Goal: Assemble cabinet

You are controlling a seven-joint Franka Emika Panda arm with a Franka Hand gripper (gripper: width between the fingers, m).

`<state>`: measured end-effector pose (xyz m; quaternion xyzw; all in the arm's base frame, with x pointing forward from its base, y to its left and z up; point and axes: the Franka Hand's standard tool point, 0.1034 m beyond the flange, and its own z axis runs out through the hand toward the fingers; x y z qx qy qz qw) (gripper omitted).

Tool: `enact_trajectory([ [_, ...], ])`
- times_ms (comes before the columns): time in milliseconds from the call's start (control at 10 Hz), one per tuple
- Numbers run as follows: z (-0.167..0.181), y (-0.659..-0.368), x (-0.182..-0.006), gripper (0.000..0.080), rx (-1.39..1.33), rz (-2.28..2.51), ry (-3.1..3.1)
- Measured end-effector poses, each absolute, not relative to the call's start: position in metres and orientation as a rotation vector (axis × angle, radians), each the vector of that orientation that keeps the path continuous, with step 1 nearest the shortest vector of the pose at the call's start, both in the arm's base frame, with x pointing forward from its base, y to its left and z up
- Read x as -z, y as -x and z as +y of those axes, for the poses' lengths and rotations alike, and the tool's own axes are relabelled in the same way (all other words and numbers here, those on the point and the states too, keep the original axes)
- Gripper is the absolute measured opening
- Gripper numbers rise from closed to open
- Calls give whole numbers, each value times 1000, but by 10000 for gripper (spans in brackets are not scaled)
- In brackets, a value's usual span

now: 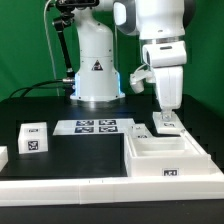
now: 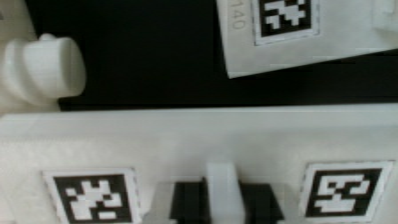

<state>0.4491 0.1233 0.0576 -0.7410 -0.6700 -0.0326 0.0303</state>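
— As the arm hangs over the bench, what is the gripper (image 1: 167, 120) doing?
— Its jaws stand narrow, pinching the thin white ridge of one small part (image 1: 170, 129). The wrist view shows two tags on the white face there.
— Where is the cabinet (image 1: 150, 165)?
— One open white box, at the bench's front corner on the exterior view's right, just before that part.
— Anything else?
— One marker board (image 1: 97, 126) with four tags, mid-bench. One tagged cube (image 1: 33, 138) near the opposite edge.

Above the white gripper (image 1: 167, 124), the arm (image 1: 165, 25) is covered in smooth rounded white shells; dark fingers (image 2: 185, 203) are fitted.
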Motion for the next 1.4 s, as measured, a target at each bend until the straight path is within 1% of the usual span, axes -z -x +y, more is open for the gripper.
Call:
enact_trajectory([
  [200,121,-456,-60,70,109,-2079,2277],
  [700,118,-456,-56,70,77,-2064,2272],
  [1400,116,-455,-55,70,87,-2056,2281],
])
